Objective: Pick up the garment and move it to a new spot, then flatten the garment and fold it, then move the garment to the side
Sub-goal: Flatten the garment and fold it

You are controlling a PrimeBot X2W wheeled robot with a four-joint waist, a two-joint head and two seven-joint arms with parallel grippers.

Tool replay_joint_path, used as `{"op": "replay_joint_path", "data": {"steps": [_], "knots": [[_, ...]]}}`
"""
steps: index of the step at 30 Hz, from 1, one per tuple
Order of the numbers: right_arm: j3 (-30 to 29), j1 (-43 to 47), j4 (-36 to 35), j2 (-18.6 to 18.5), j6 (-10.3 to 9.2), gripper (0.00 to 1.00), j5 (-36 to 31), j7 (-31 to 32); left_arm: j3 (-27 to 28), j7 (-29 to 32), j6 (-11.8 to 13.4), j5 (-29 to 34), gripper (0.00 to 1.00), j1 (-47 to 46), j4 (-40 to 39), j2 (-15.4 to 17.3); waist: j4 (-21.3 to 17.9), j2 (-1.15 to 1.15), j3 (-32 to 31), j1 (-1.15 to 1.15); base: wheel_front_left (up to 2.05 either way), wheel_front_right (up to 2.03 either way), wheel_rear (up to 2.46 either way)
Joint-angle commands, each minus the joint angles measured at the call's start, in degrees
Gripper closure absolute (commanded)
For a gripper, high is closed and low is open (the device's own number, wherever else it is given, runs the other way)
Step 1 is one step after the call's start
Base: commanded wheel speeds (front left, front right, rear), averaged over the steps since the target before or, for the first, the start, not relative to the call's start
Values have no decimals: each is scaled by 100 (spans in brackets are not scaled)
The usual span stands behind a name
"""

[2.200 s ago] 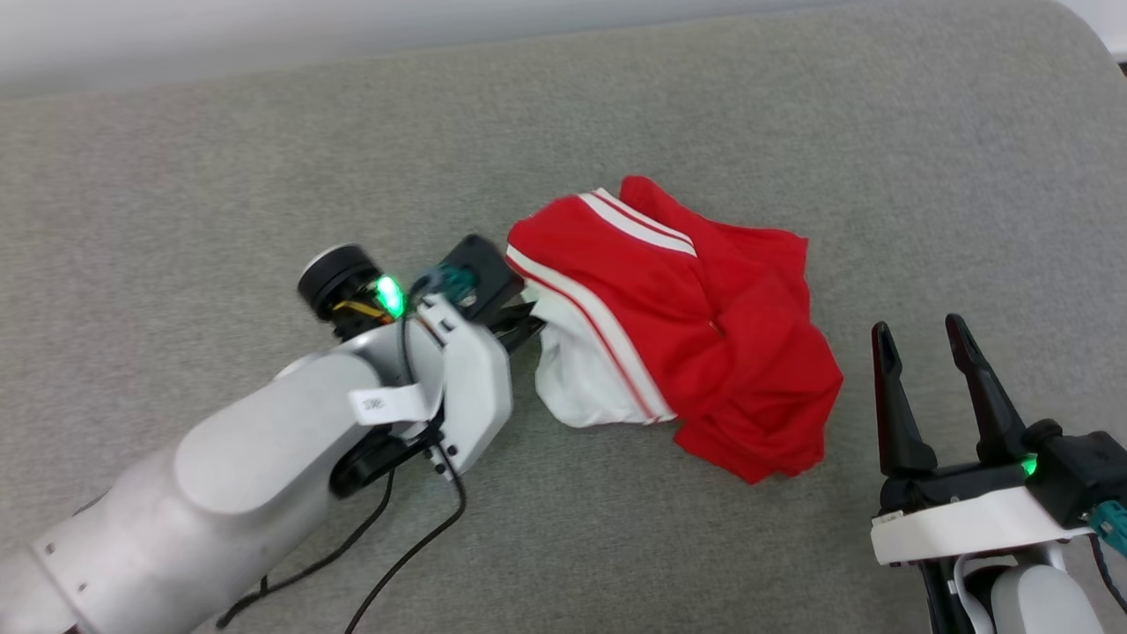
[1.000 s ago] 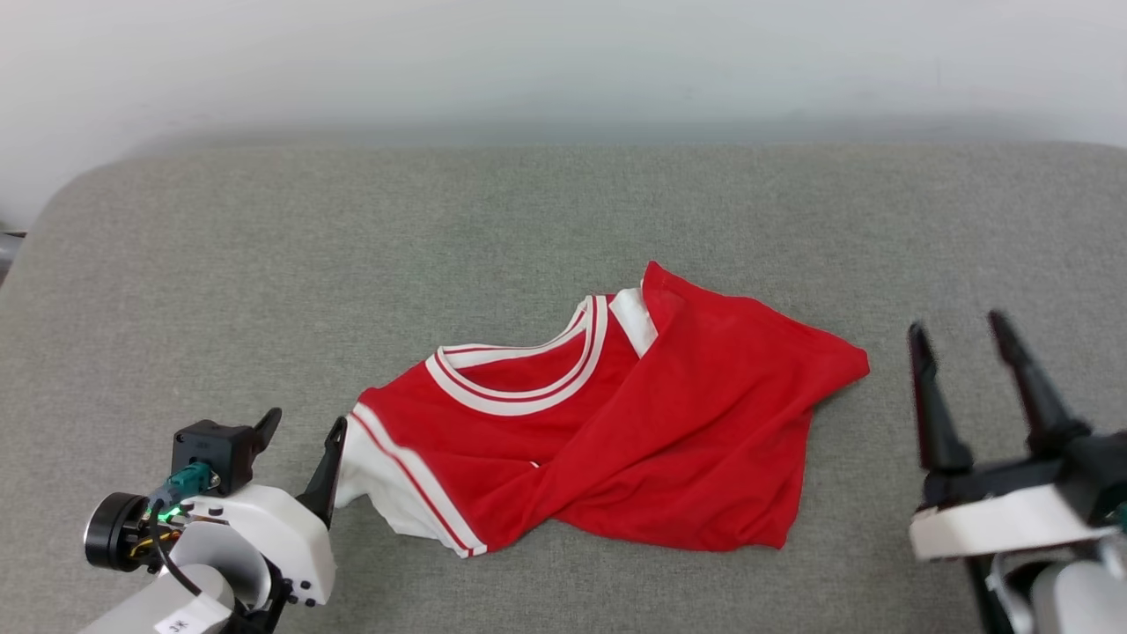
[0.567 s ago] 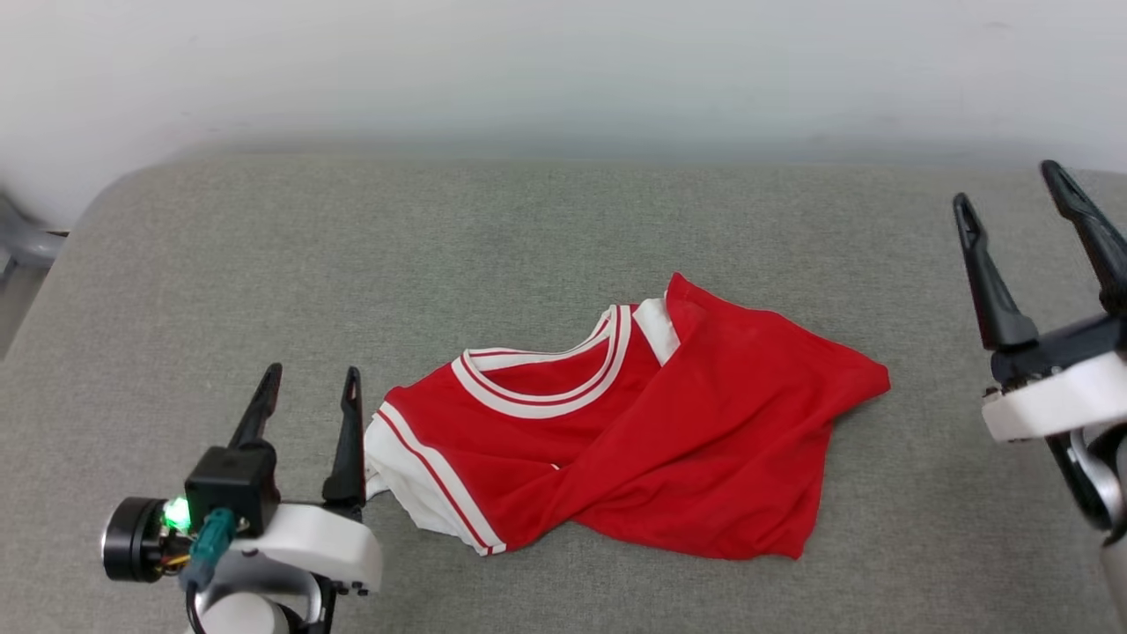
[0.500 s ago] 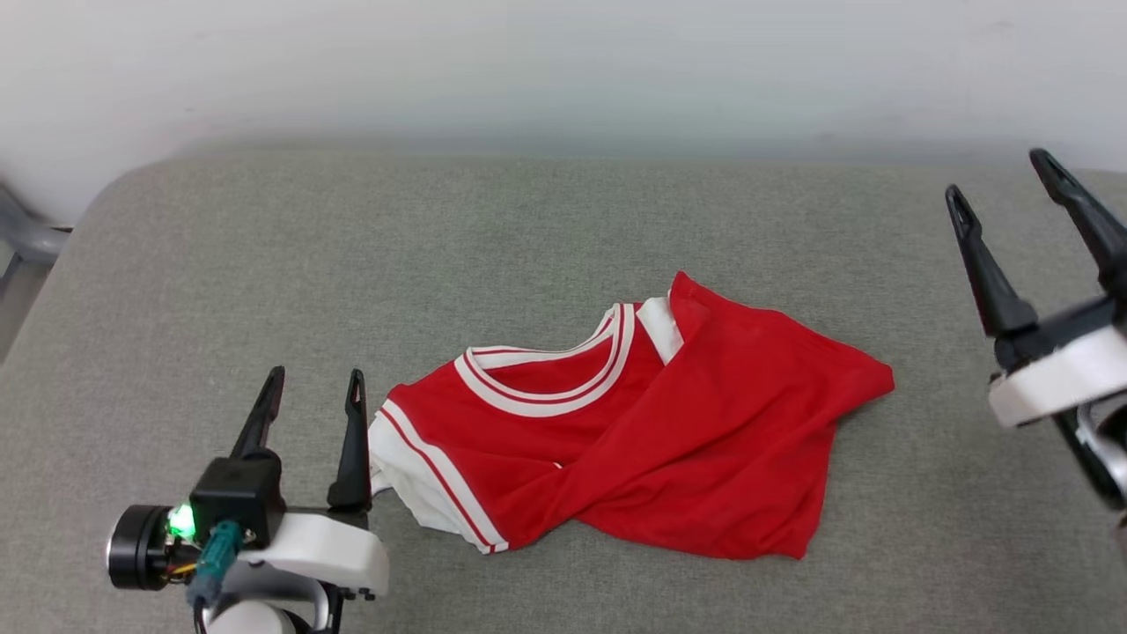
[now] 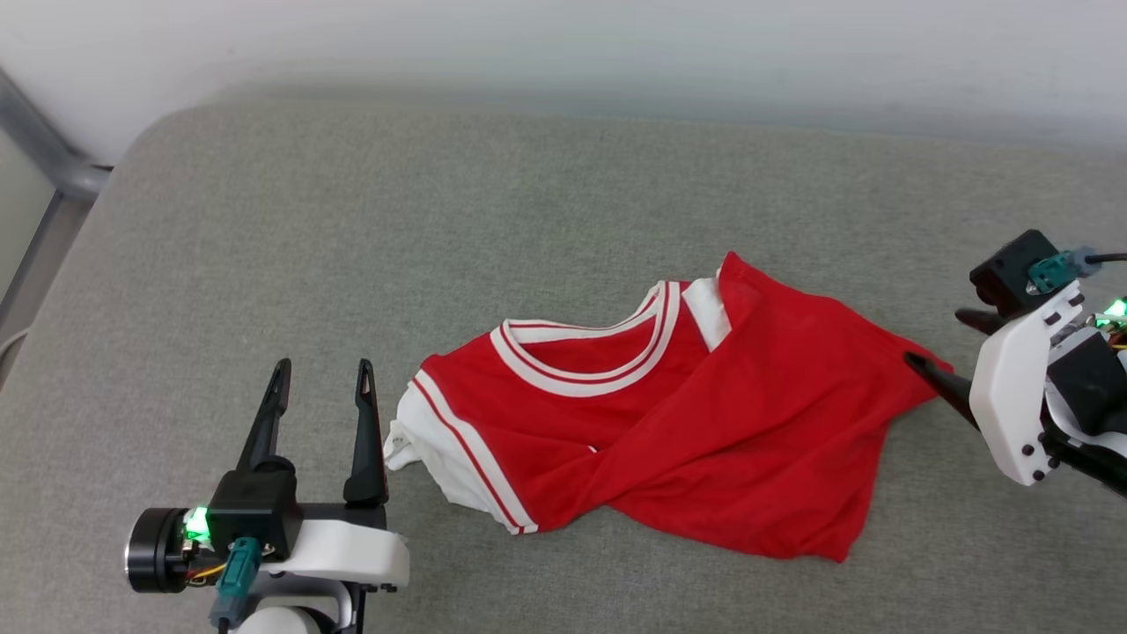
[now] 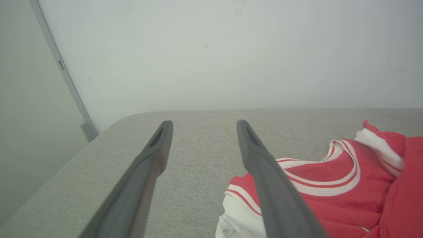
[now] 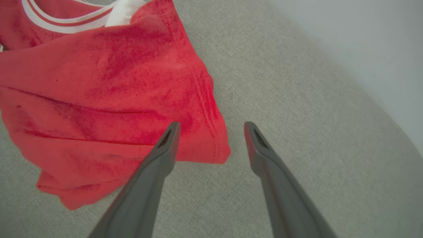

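The garment lies crumpled on the grey cushion, red with its striped collar facing up and a white sleeve at its left end. Its letters and number are hidden. My left gripper is open just left of that sleeve, apart from it and holding nothing; the left wrist view shows the left gripper with the garment to its right. My right gripper is open at the garment's right corner. In the right wrist view the right gripper straddles the corner of the garment.
A grey cushion carries everything, and its rounded left edge meets a metal rail. A white wall runs along the back. Bare cushion lies behind and in front of the garment.
The head camera has shifted. My left gripper let go of the white sleeve and stands open beside it. My right gripper rose, then turned and came down at the garment's right corner.
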Motion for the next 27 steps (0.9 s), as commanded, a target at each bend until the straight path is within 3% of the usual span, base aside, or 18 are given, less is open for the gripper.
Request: {"op": "replay_joint_path", "data": {"steps": [1,9,16,22,23,24,27], "knots": [[133,-152,67,-76,-8,0,129,242,79,-14,-88,85,0,55,36,-106,96,0,110,0,0,0,0],[758,-653,816,74,-7,0,568,857,438,-14,-609,532,0,-158,203,-660,376,0,496,0,0,0,0],[1387,-482,1681,434,-4,0,882,711,673,-14,-984,813,0,-285,355,-1011,559,0,711,0,0,0,0],[1972,-259,2018,640,30,0,1287,604,888,-14,-1192,1006,0,-244,368,-1200,521,0,738,0,0,0,0],[2006,-316,2006,646,30,65,1308,483,932,-14,-1212,1032,0,-227,380,-1219,494,0,726,0,0,0,0],[2037,-404,1981,631,30,100,1305,355,974,-14,-1232,1053,0,-208,394,-1240,464,0,706,0,0,0,0],[2014,-729,1869,490,0,100,1234,-175,1071,-14,-1310,1133,0,-153,457,-1271,368,0,590,0,0,0,0]]}}
